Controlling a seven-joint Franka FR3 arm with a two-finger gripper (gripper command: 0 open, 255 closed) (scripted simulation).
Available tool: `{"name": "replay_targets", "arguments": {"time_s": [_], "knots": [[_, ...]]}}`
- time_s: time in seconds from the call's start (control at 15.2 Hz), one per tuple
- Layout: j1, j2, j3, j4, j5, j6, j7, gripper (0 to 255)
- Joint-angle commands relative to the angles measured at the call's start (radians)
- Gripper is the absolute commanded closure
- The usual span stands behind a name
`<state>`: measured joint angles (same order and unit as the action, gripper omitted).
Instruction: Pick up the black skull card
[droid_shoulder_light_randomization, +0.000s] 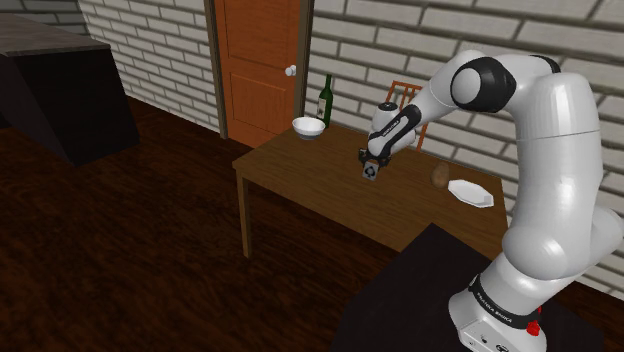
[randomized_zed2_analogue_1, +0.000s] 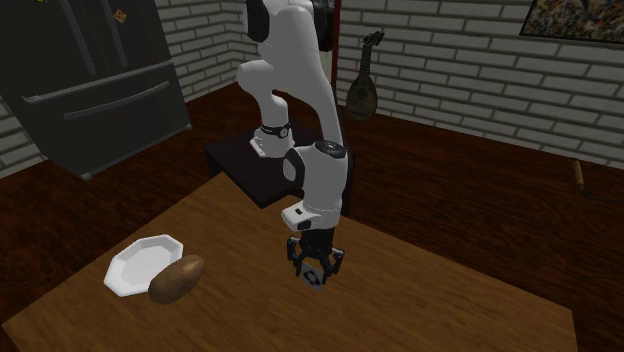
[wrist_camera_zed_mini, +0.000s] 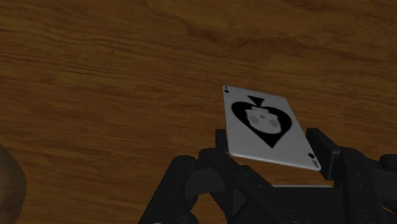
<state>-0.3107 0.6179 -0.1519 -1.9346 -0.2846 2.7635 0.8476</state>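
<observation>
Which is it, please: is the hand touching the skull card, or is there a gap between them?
Touching. The wrist view shows the skull card clasped between the hand's two fingers, each pressing an edge.

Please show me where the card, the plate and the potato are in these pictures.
card (wrist_camera_zed_mini: 262, 121), wrist view, on the black spade on its face.
plate (randomized_zed2_analogue_1: 138, 264), second exterior view, on its bare white middle.
potato (randomized_zed2_analogue_1: 178, 279), second exterior view, on the middle of its brown skin.
</observation>
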Motion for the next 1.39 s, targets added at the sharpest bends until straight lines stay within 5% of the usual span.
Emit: {"name": "replay_targets", "arguments": {"time_s": [0.0, 1.32], "knots": [[0.0, 0.001, 0.0, 0.0, 0.0, 0.0, 0.0, 255], [-0.006, -0.159, 0.017, -0.019, 0.019, -0.14, -0.043, 255]]}}
